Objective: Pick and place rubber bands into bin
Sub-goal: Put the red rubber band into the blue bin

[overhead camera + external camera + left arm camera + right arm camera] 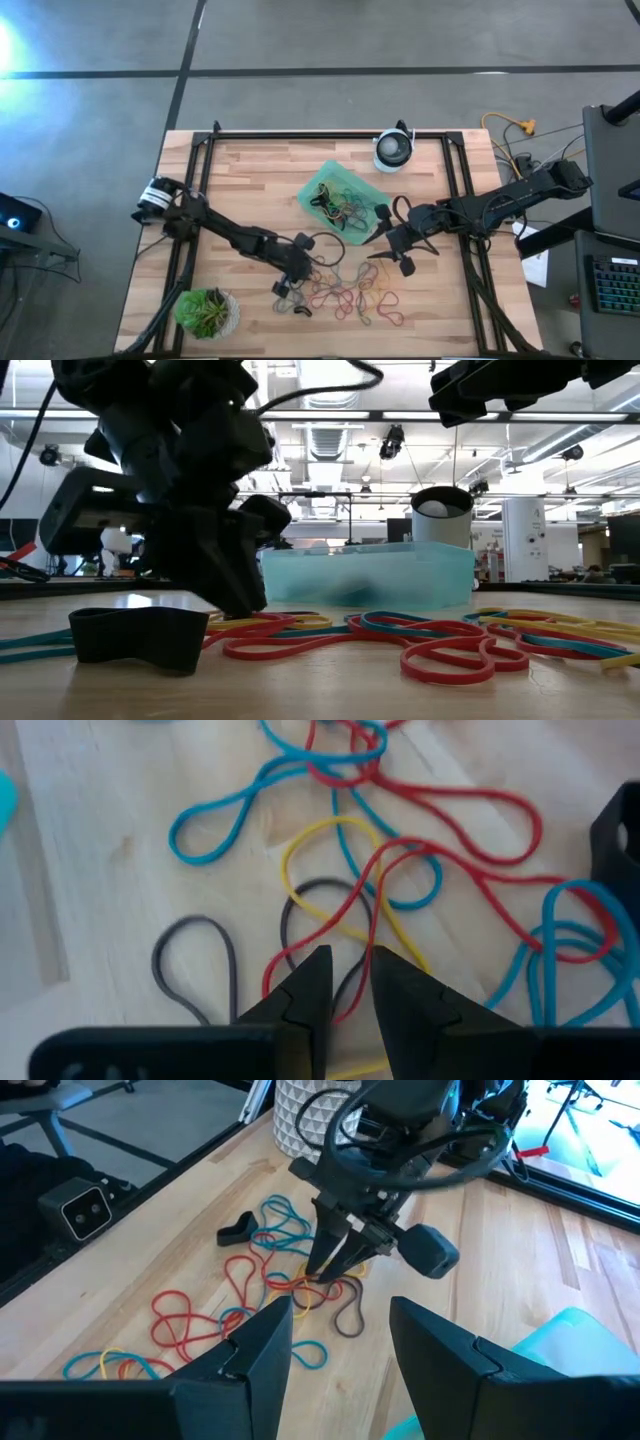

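The rubber bands (pixel 350 295) lie loose in a tangle of red, blue, yellow and grey loops on the wood near the table's near edge. More bands (pixel 340 208) rest inside the mint-green bin (pixel 318 186) at mid-table. My left gripper (pixel 347 970) points down into the left end of the tangle (pixel 322 1270), its fingers a narrow gap apart on either side of a red strand (pixel 374 920). My right gripper (pixel 340 1340) is part open and hangs above the wood just off the bin's right corner (pixel 388 240). It touches nothing. My left gripper comes from above with its fingertips (pixel 318 970) down among the bands. A red strand (pixel 372 945) and a grey one (pixel 300 890) run into the gap between them. The gap is wider than a strand, and I cannot tell whether the fingers touch either.
A wide black loop (pixel 140 635) lies on the wood at the near side of the tangle's left end. The round white-and-black device (pixel 394 150) stands by the far edge, and a potted plant (pixel 205 312) sits at the near left corner. Black frame rails (pixel 195 180) run along the table's sides.
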